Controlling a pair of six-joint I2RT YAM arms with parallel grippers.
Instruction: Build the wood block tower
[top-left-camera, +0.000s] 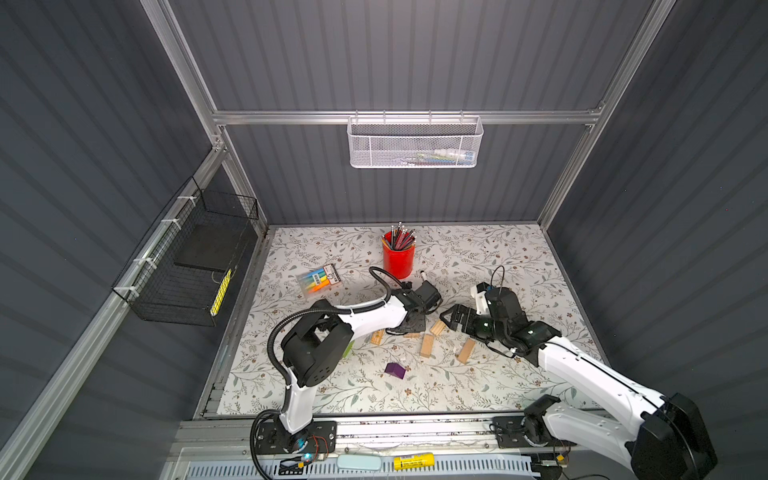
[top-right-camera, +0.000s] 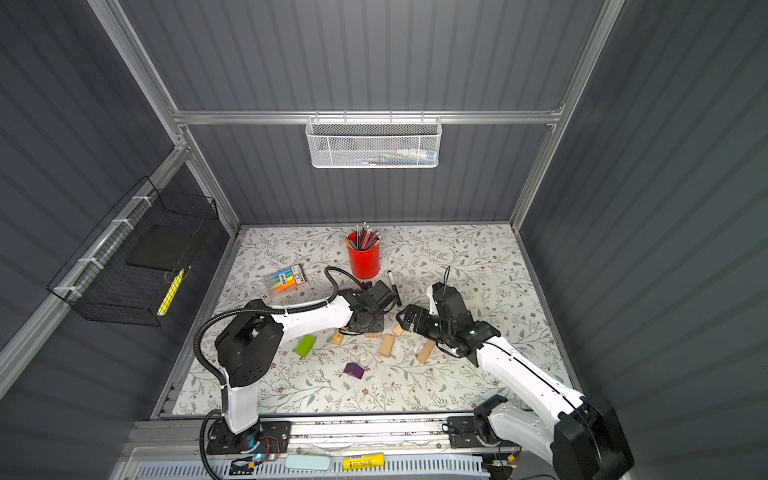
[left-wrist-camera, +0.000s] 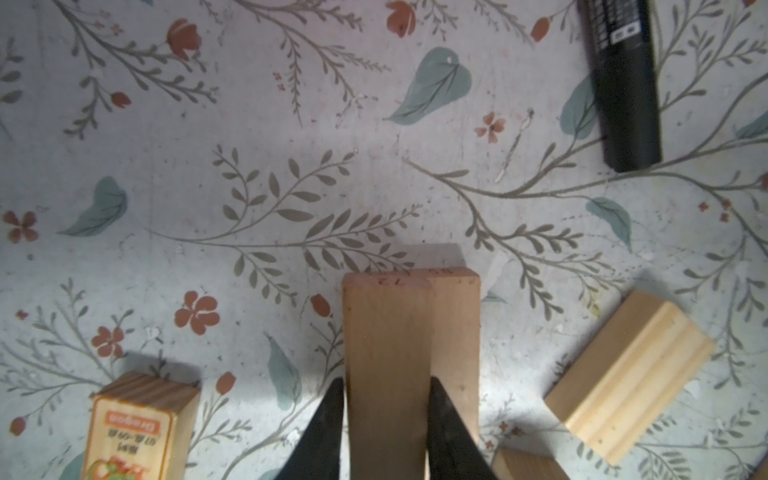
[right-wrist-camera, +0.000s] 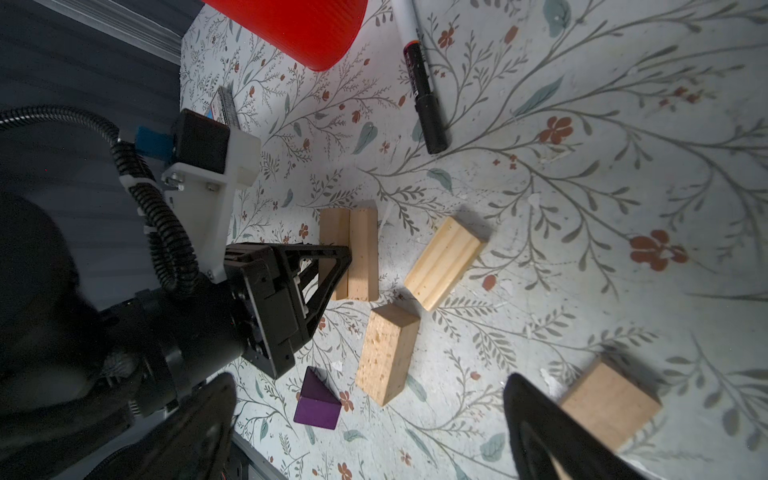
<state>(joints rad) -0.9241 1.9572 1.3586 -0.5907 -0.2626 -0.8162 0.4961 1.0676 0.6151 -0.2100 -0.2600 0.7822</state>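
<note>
The left gripper (left-wrist-camera: 386, 382) pinched a pencil-marked tan block (left-wrist-camera: 386, 324), near a labelled block (left-wrist-camera: 141, 428) whose upside-down print was unreadable, while the right gripper (top-left-camera: 452, 318) gaped empty

Left gripper (left-wrist-camera: 385, 386) is pointing down before the red pencil cup (top-left-camera: 398, 257), fingers (left-wrist-camera: 322, 428) flanking a wood block (left-wrist-camera: 386, 332); right gripper (top-left-camera: 449, 318) is hovering alongside, jaws spread wide.

Red pencil cup (top-left-camera: 398, 259), black marker (right-wrist-camera: 430, 120)
</note>
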